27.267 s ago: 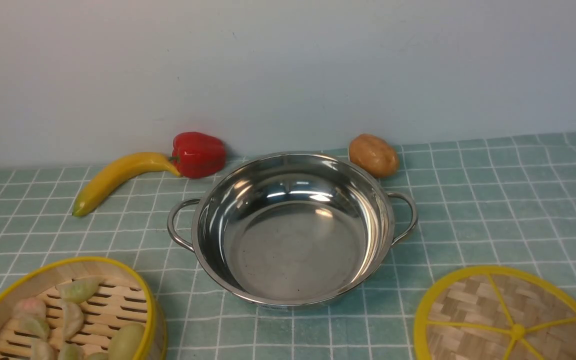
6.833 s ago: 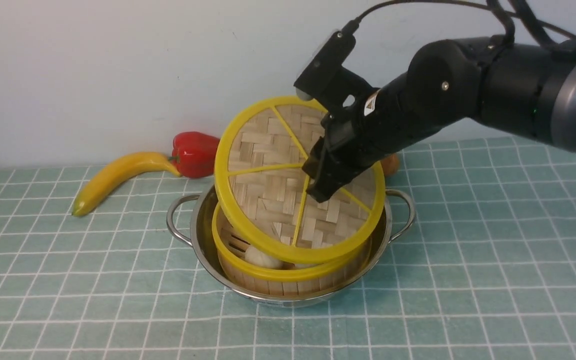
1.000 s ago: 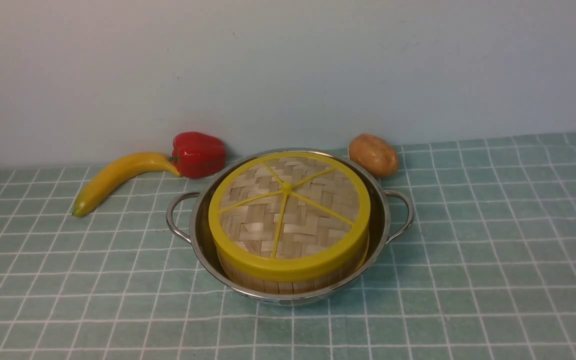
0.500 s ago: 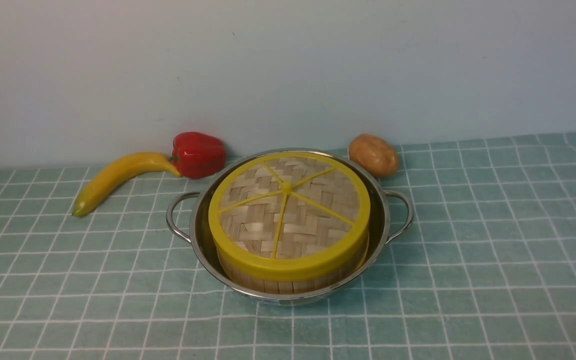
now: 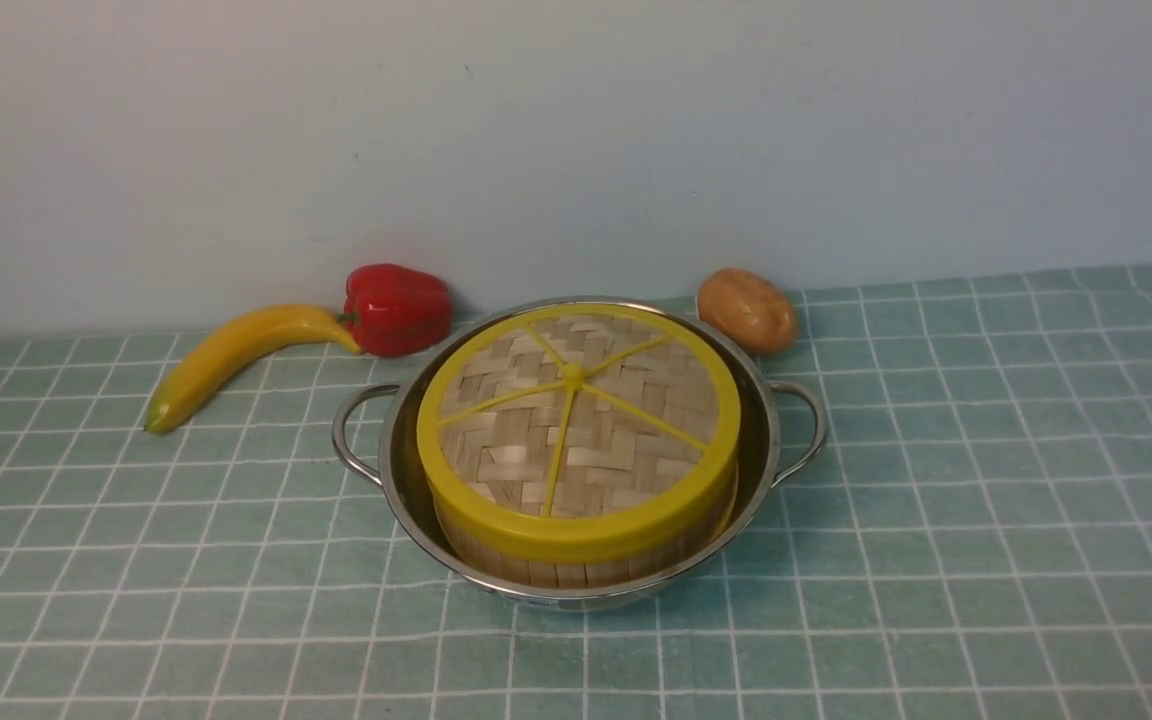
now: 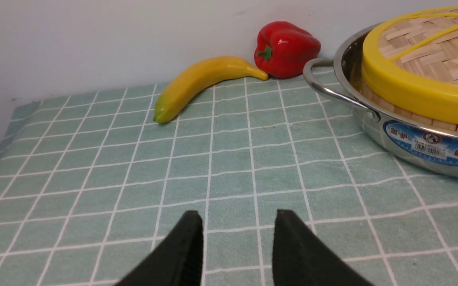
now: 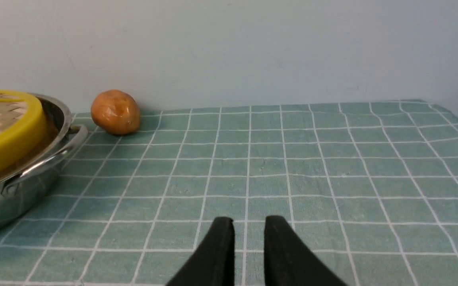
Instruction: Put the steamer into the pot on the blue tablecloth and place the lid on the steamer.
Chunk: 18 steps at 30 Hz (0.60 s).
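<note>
The pot (image 5: 576, 455) sat on the blue tablecloth (image 5: 936, 480) with the steamer (image 5: 576, 560) inside it and the lid (image 5: 576, 430) seated flat on the steamer's top, its yellow rim level all round.

Neither arm showed in the front view. In the left wrist view the left claw (image 6: 237, 222) hung over bare cloth, its two black fingers (image 6: 189, 246) spread apart with nothing between them: released. Ahead of it and off to one side stood the pot, near but not touching, a looped handle (image 6: 332, 87) turned toward the claw. Farther ahead lay a banana (image 6: 201, 83) and, at the banana's far tip, a red pepper (image 6: 284, 49) against the wall.

In the right wrist view the right claw (image 7: 249, 228) also hung over bare cloth, fingers (image 7: 221, 246) parted by a narrow gap and gripping nothing. The pot lay ahead and to the side of it, well clear, and a potato (image 7: 115, 112) rested just beyond the pot's handle, close to the wall.
</note>
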Motion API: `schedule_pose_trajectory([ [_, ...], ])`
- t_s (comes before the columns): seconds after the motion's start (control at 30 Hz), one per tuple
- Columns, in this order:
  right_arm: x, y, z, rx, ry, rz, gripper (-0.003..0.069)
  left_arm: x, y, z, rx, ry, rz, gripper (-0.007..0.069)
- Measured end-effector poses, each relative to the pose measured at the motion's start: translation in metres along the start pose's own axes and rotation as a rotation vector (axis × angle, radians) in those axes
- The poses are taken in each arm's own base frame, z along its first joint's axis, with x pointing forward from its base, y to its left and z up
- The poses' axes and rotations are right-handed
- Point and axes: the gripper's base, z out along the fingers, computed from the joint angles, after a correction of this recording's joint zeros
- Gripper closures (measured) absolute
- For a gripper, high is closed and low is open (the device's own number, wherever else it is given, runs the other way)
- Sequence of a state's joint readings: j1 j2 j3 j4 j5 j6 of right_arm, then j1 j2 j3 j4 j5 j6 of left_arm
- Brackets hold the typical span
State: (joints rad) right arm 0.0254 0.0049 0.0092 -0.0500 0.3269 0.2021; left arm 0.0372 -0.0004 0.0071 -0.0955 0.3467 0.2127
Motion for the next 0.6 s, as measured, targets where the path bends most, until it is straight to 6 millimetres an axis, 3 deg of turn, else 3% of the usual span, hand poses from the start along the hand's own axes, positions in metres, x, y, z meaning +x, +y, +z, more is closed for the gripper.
schedule_pose_trajectory([
  [0.6, 0.0002, 0.0012, 0.0, -0.014, 0.003, 0.059, 0.047, 0.0, 0.0, 0.0, 0.0, 0.0, 0.0, 0.0382],
])
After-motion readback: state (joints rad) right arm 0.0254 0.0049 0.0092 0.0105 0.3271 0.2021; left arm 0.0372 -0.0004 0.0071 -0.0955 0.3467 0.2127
